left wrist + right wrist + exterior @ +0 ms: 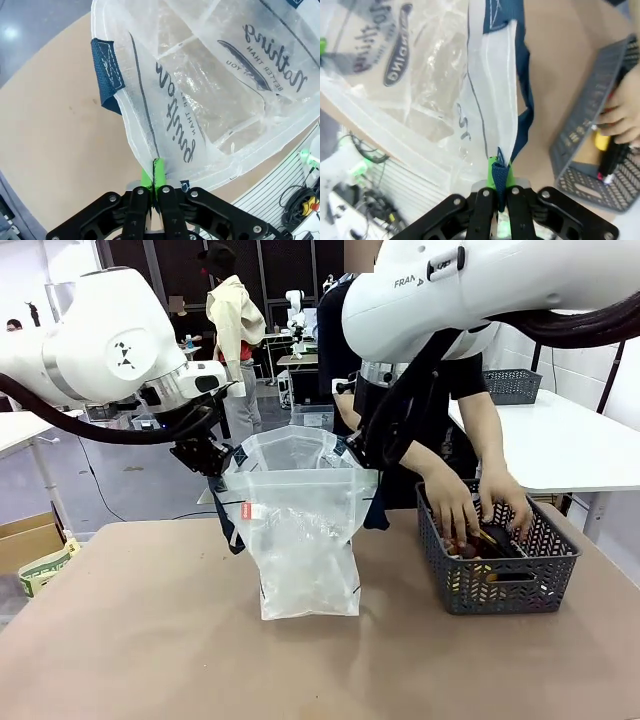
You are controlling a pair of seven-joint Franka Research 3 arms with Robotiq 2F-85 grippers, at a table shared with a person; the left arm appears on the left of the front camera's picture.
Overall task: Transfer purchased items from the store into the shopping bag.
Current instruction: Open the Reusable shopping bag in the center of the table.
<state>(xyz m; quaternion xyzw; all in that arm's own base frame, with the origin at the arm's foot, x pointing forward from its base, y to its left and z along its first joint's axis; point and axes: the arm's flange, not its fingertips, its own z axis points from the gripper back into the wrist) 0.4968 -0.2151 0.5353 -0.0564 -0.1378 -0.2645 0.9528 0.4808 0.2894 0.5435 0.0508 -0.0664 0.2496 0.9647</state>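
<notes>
Left gripper (155, 172) jaws are clamped on one rim of the clear bag (300, 530); right gripper (499, 172) jaws are clamped on the opposite rim, at a navy strap (522, 75). The bag is held open with its base resting on the table (130, 640). A person's hands (455, 508) are placed inside the grey basket (500, 585) just beside it.

Glossy translucent plastic bag (300, 530), woven navy straps (106, 70), matt grey plastic basket (500, 590)
</notes>
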